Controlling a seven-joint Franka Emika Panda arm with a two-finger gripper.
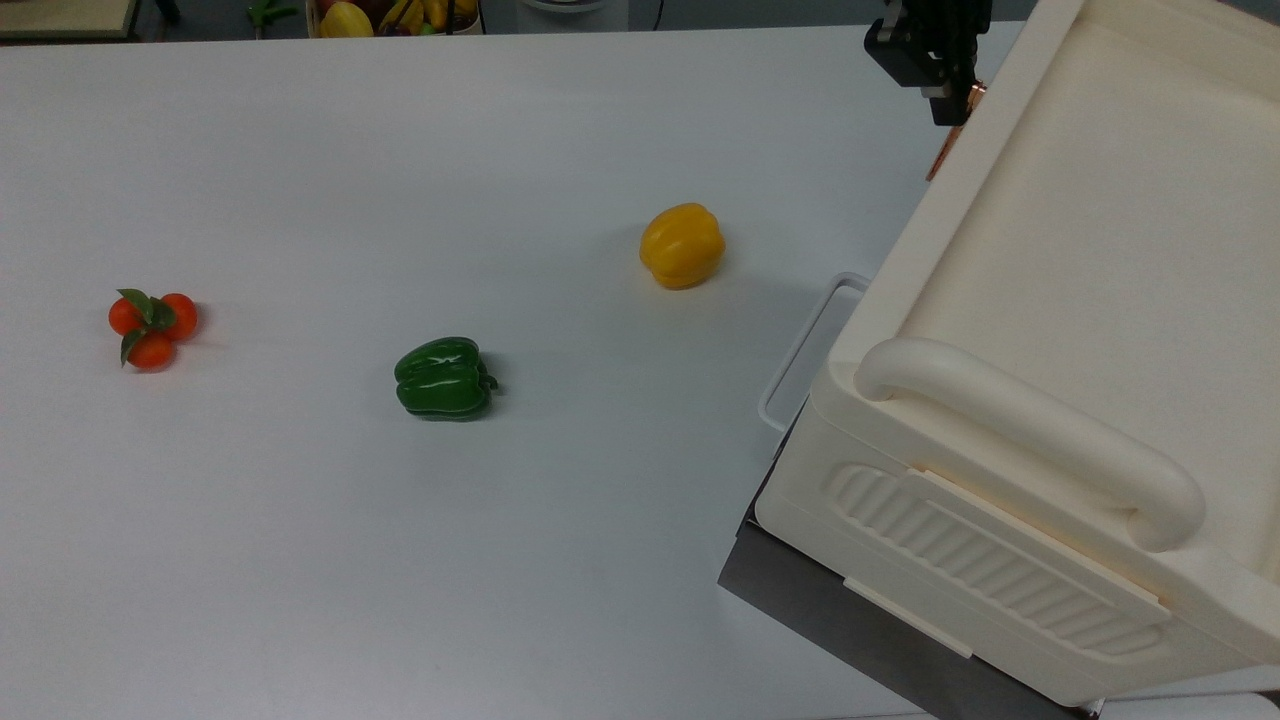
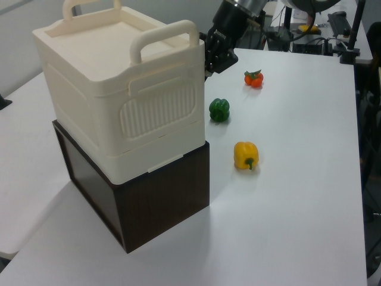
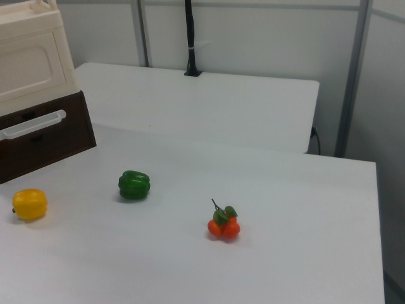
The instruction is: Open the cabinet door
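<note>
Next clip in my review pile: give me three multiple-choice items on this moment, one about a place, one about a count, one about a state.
1. In the top view, where is the gripper?
A. over the green pepper
B. at the copper handle on the cabinet door's edge
C. beside the tomatoes

2. How many bell peppers lie on the table?
A. one
B. two
C. four

3. How is the cabinet door?
A. shut
B. swung wide open
C. taken off

Answers:
1 B, the gripper meets the handle's upper end.
2 B, one yellow pepper and one green pepper.
3 A, in the right view the panel sits flush in the cream cabinet.
</note>
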